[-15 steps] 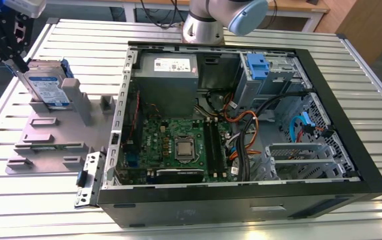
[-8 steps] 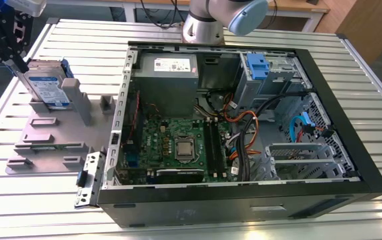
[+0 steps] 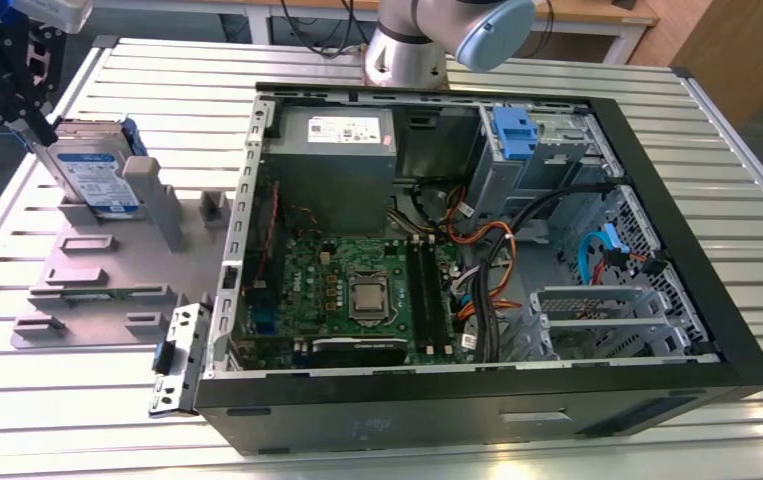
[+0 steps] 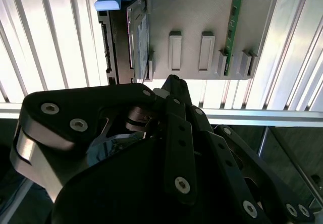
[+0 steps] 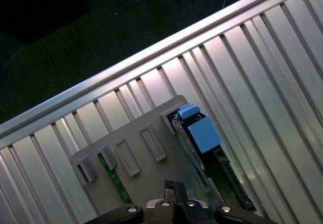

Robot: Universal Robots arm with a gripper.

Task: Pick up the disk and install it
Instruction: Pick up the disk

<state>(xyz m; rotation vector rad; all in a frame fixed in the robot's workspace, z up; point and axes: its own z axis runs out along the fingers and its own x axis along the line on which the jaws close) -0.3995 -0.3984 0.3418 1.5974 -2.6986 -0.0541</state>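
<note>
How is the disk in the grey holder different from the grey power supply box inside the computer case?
The disk stands on edge in a holder outside the case; the power supply box sits inside it. The disk looks smaller than the power supply box. The disk has a blue-and-white label and blue bracket; the power supply box a white sticker. Both are grey and rectangular.

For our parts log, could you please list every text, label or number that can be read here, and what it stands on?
No text can be read.
Label on the disk: white and blue, print too blurred to read.
White power supply sticker: print too small to read.
Markings on the motherboard: too small to read.
</note>
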